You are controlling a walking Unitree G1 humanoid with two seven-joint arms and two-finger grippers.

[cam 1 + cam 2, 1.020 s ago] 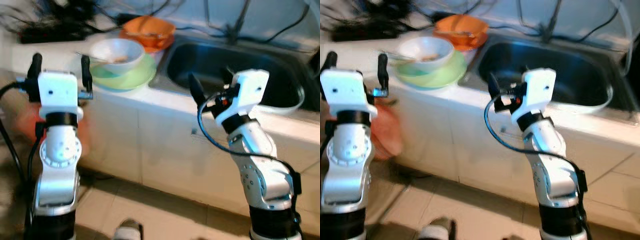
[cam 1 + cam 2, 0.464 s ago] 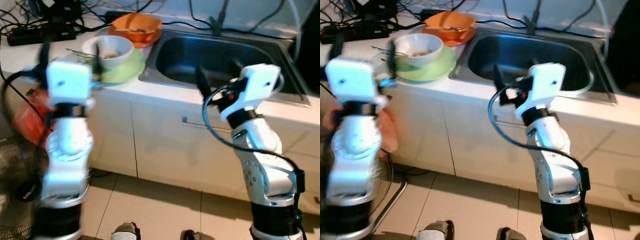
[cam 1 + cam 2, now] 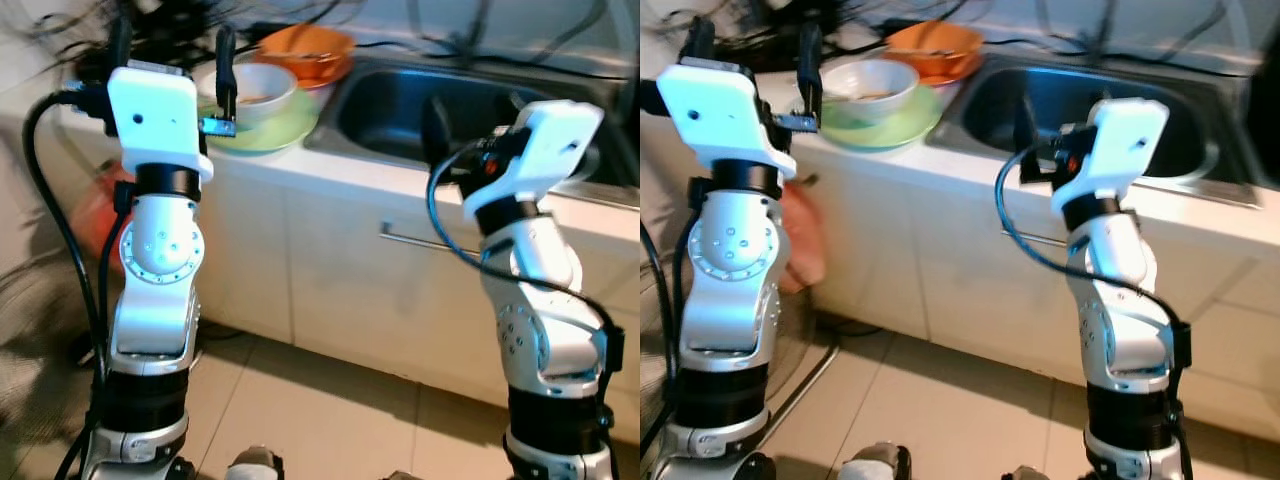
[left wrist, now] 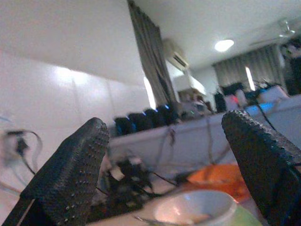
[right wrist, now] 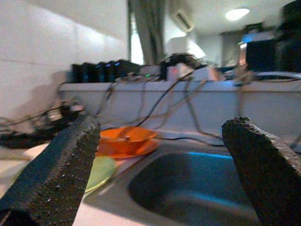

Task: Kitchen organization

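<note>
- Probably the step in hand is reaching the white bowl (image 3: 252,92), upper left of the frame, sitting on a green plate (image 3: 268,131) on the counter (image 3: 350,172).
- Left gripper (image 3: 170,55), fingers apart and empty, hovers well above and short of the bowl; approach from above (utensil inside).
- Right gripper (image 5: 160,165), also spread, faces the sink (image 3: 450,112).
- Orange bowl (image 3: 305,50) and cables (image 3: 850,15) crowd behind.
</note>
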